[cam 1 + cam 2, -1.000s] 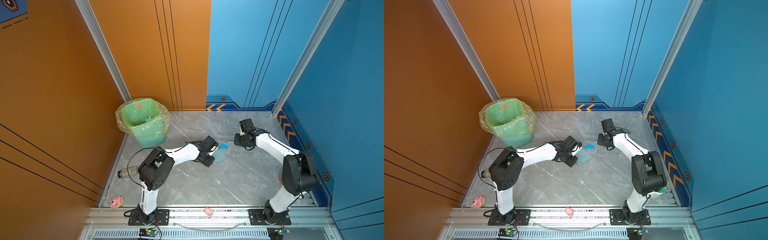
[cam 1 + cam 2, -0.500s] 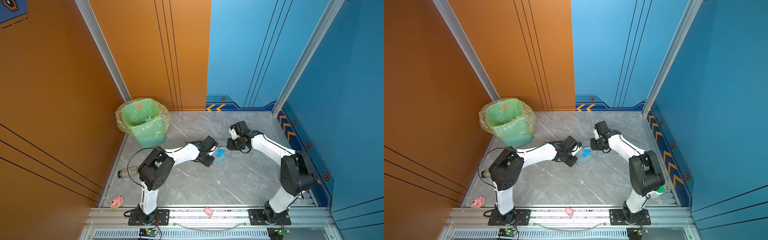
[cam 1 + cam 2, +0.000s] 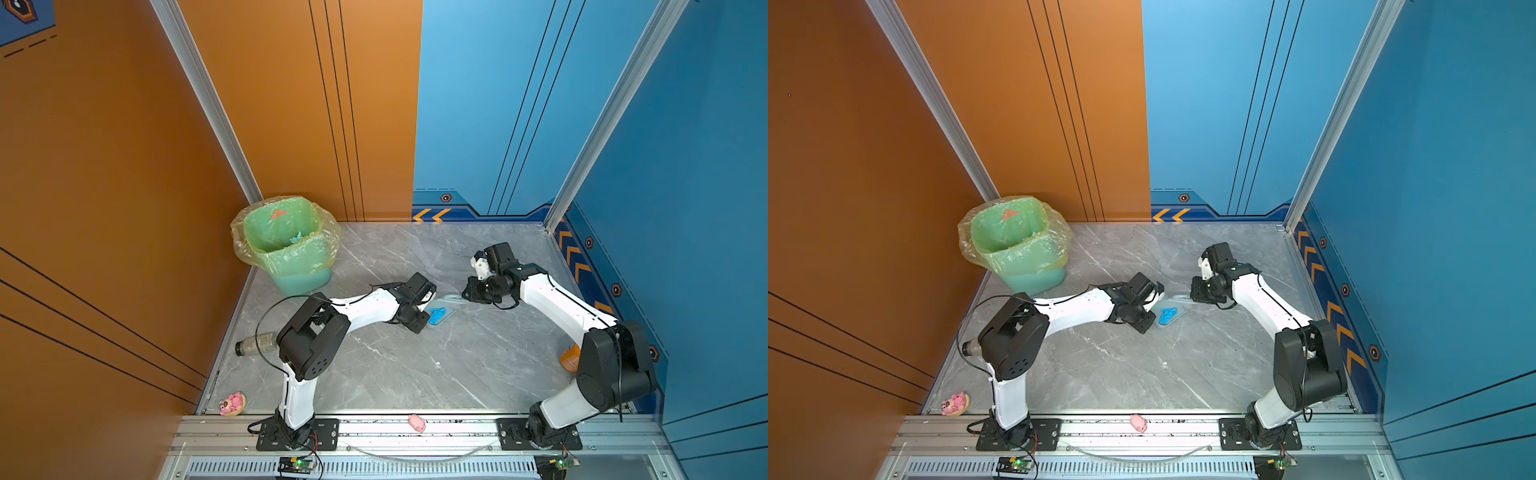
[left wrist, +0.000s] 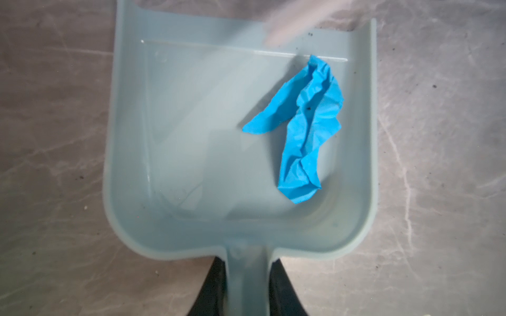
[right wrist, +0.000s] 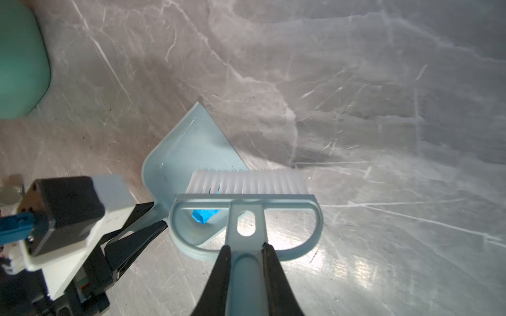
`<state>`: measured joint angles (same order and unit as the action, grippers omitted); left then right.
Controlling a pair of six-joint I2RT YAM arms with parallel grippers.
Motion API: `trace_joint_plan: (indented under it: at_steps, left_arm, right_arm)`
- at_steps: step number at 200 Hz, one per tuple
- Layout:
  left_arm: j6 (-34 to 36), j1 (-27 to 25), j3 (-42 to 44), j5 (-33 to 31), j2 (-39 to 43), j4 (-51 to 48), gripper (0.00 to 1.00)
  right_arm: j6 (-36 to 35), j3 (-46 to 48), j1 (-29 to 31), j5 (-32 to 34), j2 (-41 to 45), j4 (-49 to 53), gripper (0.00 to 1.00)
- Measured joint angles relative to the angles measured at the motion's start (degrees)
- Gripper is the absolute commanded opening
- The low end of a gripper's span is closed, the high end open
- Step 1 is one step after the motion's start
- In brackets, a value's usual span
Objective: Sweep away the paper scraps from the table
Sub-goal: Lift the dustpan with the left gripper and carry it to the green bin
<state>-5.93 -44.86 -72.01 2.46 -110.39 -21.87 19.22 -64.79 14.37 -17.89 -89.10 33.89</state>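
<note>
Green bin (image 3: pixel 291 272) and bottle (image 3: pixel 253 344) sit left on table (image 3: pixel 395 365).

In both top views you are looking steeply down from high at the front, taking in the whole table (image 3: pixel 395 374). Your left wrist camera is sitting close behind the handle of the dustpan (image 4: pixel 191 136), facing into it. Your right wrist camera is looking along the brush (image 5: pixel 246 197) from behind its handle, also catching the dustpan, which every view is sharing.

Open table (image 3: pixel 395 365) in front; bin (image 3: pixel 291 270) at far left corner, dustpan (image 4: pixel 191 123) and brush (image 5: pixel 246 183) mid-table.
</note>
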Motion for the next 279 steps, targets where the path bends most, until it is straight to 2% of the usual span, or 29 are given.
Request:
trace_joint_plan:
  at_steps: [67,111,146,183,232,279]
  left_arm:
    - [0.02,0.2,2.71,-4.02,7.74,0.81,0.0]
    - [0.28,1.07,1.7,-7.13,15.82,-4.15,0.0]
    - [1.14,4.02,-0.72,-9.31,22.88,-8.87,0.0]
    - [1.97,10.29,-2.84,-10.56,29.57,-13.55,0.0]
    - [0.85,21.38,-5.31,-10.99,37.59,-17.0,0.0]
    - [-5.49,35.56,-9.55,-5.64,38.47,-18.95,0.0]
  right_arm:
    - [2.49,4.66,-6.16,-2.14,7.04,-3.13,0.0]
    - [3.17,6.64,-9.88,-3.69,8.96,-4.55,0.0]
    - [3.32,7.19,-10.54,-4.68,8.96,-4.81,0.0]
    - [3.34,7.19,-10.54,-5.53,8.83,-5.53,0.0]
    - [3.37,7.21,-10.54,-6.43,7.61,-6.05,0.0]
    - [3.63,7.23,-10.51,-7.06,7.06,-6.05,0.0]
